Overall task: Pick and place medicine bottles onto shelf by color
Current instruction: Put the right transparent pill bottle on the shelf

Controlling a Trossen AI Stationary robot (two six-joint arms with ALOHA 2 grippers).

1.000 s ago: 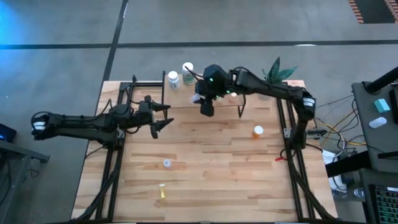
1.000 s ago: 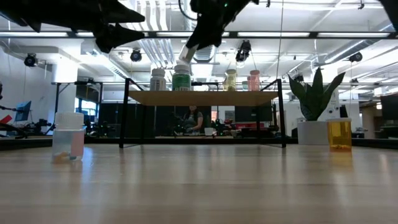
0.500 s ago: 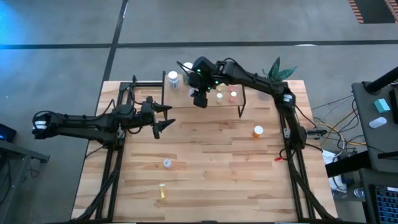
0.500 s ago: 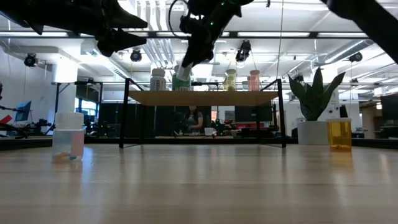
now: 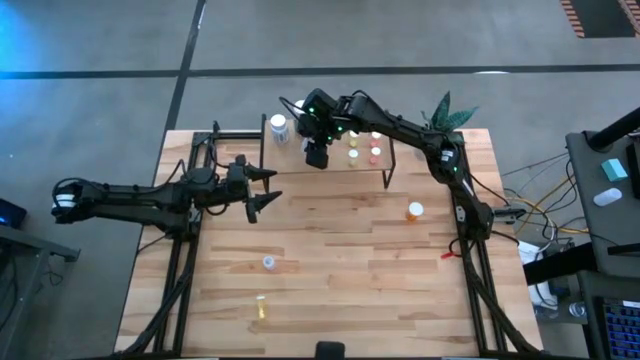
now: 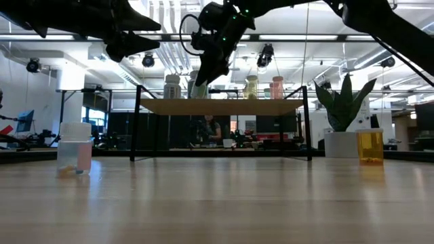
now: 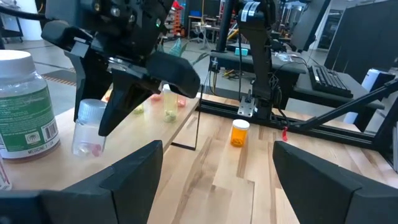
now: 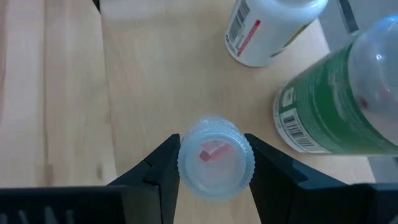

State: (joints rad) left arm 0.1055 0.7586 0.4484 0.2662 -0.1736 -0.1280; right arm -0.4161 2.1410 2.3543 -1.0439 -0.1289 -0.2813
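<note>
The shelf (image 5: 335,165) stands at the table's far middle. On it are a white bottle (image 5: 278,126), a green-labelled bottle (image 8: 336,106), and yellow (image 5: 352,154) and pink (image 5: 375,152) bottles. My right gripper (image 5: 316,152) is over the shelf's left end, shut on a clear bottle (image 8: 216,165) with pink pills. My left gripper (image 5: 262,190) hovers open and empty over the table's left part. An orange bottle (image 5: 414,211), a clear bottle (image 5: 268,263) and a yellow bottle (image 5: 260,310) rest on the table. My right gripper pinches the clear bottle between its two fingers, at the sides of its top (image 8: 181,163). The fingers come from above, pointing down. The bottle is upright, and in the left wrist view its base (image 7: 87,149) is at the shelf top, beside the green-labelled bottle.
A potted plant (image 5: 445,112) stands at the shelf's right. Black frame rails run along the table's left (image 5: 185,250) and right (image 5: 470,250) sides. Bare tabletop lies in the middle and near parts.
My right gripper has carried the clear bottle toward the table's far left, from over the front of the shelf to farther back over its left end, and has gone down. The bottle, tilted before, now stands upright at the shelf top.
</note>
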